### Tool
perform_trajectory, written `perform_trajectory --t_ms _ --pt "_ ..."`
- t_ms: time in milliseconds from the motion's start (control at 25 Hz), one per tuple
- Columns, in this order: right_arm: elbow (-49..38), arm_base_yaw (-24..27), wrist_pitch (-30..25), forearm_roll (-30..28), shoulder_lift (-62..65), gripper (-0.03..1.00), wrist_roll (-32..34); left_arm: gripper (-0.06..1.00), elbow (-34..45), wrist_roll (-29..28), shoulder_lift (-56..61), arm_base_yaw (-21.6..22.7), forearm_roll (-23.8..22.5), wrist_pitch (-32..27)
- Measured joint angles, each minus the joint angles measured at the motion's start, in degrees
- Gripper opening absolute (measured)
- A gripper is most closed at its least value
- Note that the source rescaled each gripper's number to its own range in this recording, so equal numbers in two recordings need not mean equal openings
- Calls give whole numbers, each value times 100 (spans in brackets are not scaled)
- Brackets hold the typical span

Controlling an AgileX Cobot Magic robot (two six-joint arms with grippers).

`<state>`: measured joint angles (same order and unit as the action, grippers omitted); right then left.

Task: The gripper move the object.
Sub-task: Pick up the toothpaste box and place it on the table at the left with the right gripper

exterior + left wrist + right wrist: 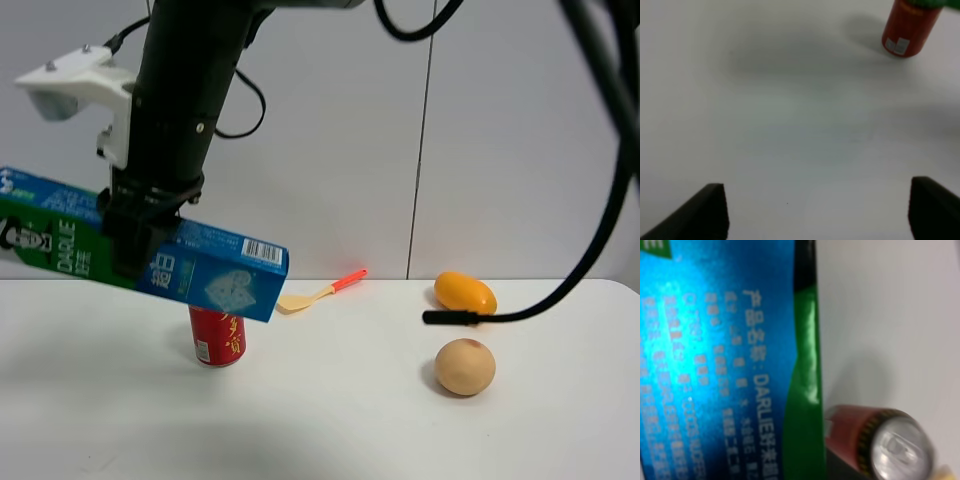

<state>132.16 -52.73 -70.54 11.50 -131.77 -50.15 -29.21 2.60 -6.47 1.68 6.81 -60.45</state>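
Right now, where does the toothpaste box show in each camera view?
Exterior high: toothpaste box held up at left, just above the red can.
Left wrist: only a green sliver of it, just beyond the can.
Right wrist: close up, filling much of the picture, beside the can's top.
Shared landmark: the red can.

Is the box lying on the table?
No, the gripper holds the box up in the air, higher than the can.
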Motion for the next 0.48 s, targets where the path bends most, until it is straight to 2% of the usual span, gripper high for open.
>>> perform_trajectory --t_ms 480 --pt "0 -84 17 -32 -1072 2 -96 100 0 0 0 0 0 0"
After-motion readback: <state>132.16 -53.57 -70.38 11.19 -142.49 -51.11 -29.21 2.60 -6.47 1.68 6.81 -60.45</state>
